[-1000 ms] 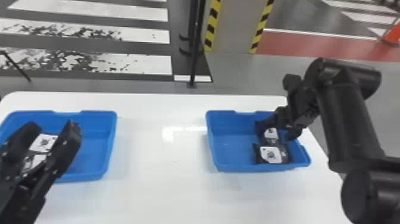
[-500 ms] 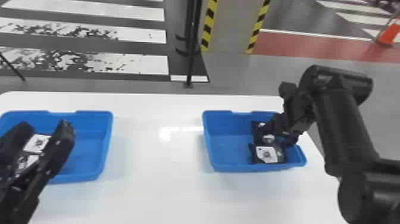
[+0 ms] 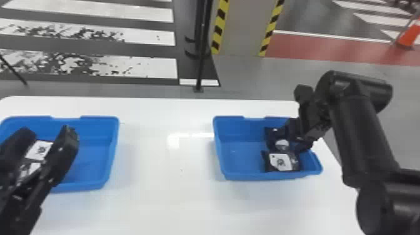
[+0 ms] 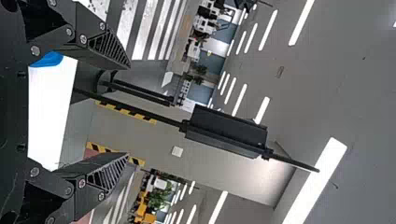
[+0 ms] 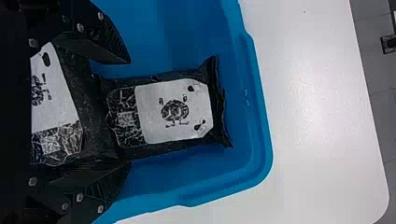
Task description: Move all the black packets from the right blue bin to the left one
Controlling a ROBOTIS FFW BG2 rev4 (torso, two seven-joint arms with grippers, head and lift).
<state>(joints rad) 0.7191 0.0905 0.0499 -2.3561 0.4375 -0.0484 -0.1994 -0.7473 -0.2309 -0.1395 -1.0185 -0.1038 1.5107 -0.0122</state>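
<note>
You have a white table [image 3: 165, 200] before you, its top smooth and glossy, with a bright patch of reflected light between two blue bins that stand upright on it, open side up. The left bin [image 3: 107, 156] reaches the head view's left edge, and the right bin [image 3: 243, 175] sits well apart from it, near the table's right edge. Your right wrist view shows rounded corners on both the right bin and the table.
</note>
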